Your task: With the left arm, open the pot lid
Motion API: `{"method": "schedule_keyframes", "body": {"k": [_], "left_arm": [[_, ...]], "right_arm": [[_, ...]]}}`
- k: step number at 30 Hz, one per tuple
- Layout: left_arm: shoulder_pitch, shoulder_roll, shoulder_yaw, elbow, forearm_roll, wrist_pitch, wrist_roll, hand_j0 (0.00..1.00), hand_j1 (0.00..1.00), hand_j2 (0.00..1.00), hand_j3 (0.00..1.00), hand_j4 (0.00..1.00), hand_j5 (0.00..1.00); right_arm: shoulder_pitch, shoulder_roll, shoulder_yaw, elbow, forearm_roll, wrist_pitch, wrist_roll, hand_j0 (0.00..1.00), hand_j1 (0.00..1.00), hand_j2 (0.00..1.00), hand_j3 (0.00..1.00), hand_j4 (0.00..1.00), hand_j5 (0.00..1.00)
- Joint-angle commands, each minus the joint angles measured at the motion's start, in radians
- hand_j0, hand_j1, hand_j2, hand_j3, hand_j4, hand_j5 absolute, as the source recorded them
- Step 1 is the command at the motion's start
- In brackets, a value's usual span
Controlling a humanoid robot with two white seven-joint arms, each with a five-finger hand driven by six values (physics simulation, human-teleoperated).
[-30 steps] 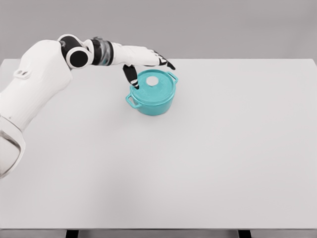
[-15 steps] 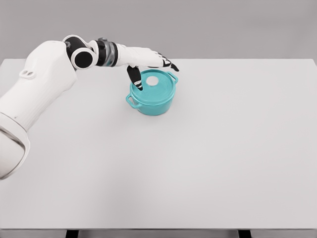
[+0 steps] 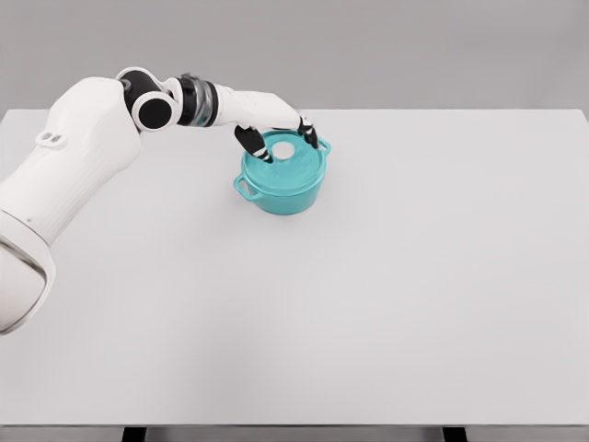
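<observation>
Over on the left edge of the frame the big white shoulder and upper arm sweep up from the lower left, and the forearm runs rightward across the upper left toward the pot, a long reach because the pot sits well back on the table [image 3: 442, 304], just left of centre in the upper part of the picture. Follow that arm along and here's the left hand [image 3: 276, 129], arched over the far left side of the teal pot [image 3: 281, 189], palm down, dark fingertips [image 3: 247, 138] curled downward in a narrow claw around the pale round knob [image 3: 282, 148] in the middle of the lid [image 3: 293, 164]. One finger drops in at the left of the knob, others come down at its upper right, so the hand looks set to pinch it from both sides; whether the tips are truly pressing the knob or only just beside it, I cannot tell from here. The lid lies flat and seated on the pot, so the opening itself is not yet done. The pot's two small side handles point lower left and upper right, only the lower-left one clear of the hand. To the right, the white table runs on bare, and no right arm shows anywhere in view.
</observation>
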Motion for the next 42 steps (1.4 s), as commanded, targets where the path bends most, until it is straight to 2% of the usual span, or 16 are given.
{"method": "schedule_keyframes", "body": {"k": [1, 2, 7, 8, 10, 19, 24, 27, 30, 35, 36, 37, 38, 39, 42], "left_arm": [[0.000, 0.003, 0.001, 0.000, 0.002, 0.003, -0.007, 0.73, 0.73, 0.73, 0.73, 0.73, 0.73], [0.002, 0.004, 0.001, 0.000, -0.005, 0.003, -0.007, 0.73, 0.73, 0.73, 0.73, 0.73, 0.73], [0.000, 0.007, -0.012, 0.009, -0.002, 0.003, -0.010, 0.59, 0.59, 0.59, 0.59, 0.59, 0.59], [0.000, 0.007, -0.012, 0.009, 0.004, 0.003, -0.012, 0.50, 0.50, 0.50, 0.50, 0.50, 0.50], [0.000, 0.009, -0.015, 0.009, 0.008, 0.003, -0.012, 0.43, 0.43, 0.43, 0.43, 0.43, 0.43], [-0.002, 0.047, -0.015, -0.011, 0.059, 0.003, -0.012, 0.39, 0.39, 0.39, 0.39, 0.39, 0.39], [-0.005, 0.145, -0.026, -0.061, 0.129, 0.003, -0.013, 0.39, 0.39, 0.39, 0.39, 0.39, 0.39], [-0.025, 0.240, -0.104, -0.115, 0.231, 0.003, -0.013, 0.39, 0.39, 0.39, 0.39, 0.39, 0.39], [-0.026, 0.339, -0.104, -0.153, 0.242, 0.003, -0.012, 0.39, 0.39, 0.39, 0.39, 0.39, 0.39], [-0.014, 0.457, -0.104, -0.150, 0.242, 0.003, -0.012, 0.39, 0.39, 0.39, 0.39, 0.39, 0.39], [-0.002, 0.468, -0.103, -0.149, 0.242, 0.003, -0.012, 0.40, 0.40, 0.40, 0.40, 0.40, 0.40], [0.006, 0.466, -0.101, -0.143, 0.240, 0.003, -0.010, 0.54, 0.54, 0.54, 0.54, 0.54, 0.54], [0.006, 0.466, -0.103, -0.140, 0.238, 0.003, -0.009, 0.91, 0.91, 0.91, 0.91, 0.91, 0.91], [0.008, 0.466, -0.100, -0.140, 0.237, 0.003, -0.009, 1.00, 1.00, 1.00, 1.00, 1.00, 1.00], [0.009, 0.457, -0.095, -0.146, 0.237, 0.003, -0.004, 1.00, 1.00, 1.00, 1.00, 1.00, 1.00]], "right_arm": [[0.000, 0.000, 0.000, 0.000, 0.000, 0.000, 0.000, 1.00, 1.00, 1.00, 1.00, 1.00, 1.00], [0.000, 0.000, 0.000, 0.000, 0.000, 0.000, 0.000, 1.00, 1.00, 1.00, 1.00, 1.00, 1.00], [0.000, 0.000, 0.000, 0.000, 0.000, 0.000, 0.000, 1.00, 1.00, 1.00, 1.00, 1.00, 1.00], [0.000, 0.000, 0.000, 0.000, 0.000, 0.000, 0.000, 1.00, 1.00, 1.00, 1.00, 1.00, 1.00], [0.000, 0.000, 0.000, 0.000, 0.000, 0.000, 0.000, 1.00, 1.00, 1.00, 1.00, 1.00, 1.00], [0.000, 0.000, 0.000, 0.000, 0.000, 0.000, 0.000, 1.00, 1.00, 1.00, 1.00, 1.00, 1.00], [0.000, 0.000, 0.000, 0.000, 0.000, 0.000, 0.000, 1.00, 1.00, 1.00, 1.00, 1.00, 1.00], [0.000, 0.000, 0.000, 0.000, 0.000, 0.000, 0.000, 1.00, 1.00, 1.00, 1.00, 1.00, 1.00], [0.000, 0.000, 0.000, 0.000, 0.000, 0.000, 0.000, 1.00, 1.00, 1.00, 1.00, 1.00, 1.00], [0.002, 0.000, 0.000, 0.000, 0.000, 0.000, 0.000, 1.00, 1.00, 1.00, 1.00, 1.00, 1.00], [0.000, 0.000, 0.000, 0.000, 0.000, 0.000, 0.000, 1.00, 1.00, 1.00, 1.00, 1.00, 1.00], [0.002, 0.000, 0.000, 0.000, 0.000, 0.000, 0.000, 1.00, 1.00, 1.00, 1.00, 1.00, 1.00], [0.000, 0.000, 0.000, 0.000, 0.000, 0.000, 0.000, 1.00, 1.00, 1.00, 1.00, 1.00, 1.00], [0.000, 0.000, 0.000, 0.000, 0.000, 0.000, 0.000, 1.00, 1.00, 1.00, 1.00, 1.00, 1.00], [0.000, 0.000, 0.000, 0.000, 0.000, 0.000, 0.000, 1.00, 1.00, 1.00, 1.00, 1.00, 1.00]]}}
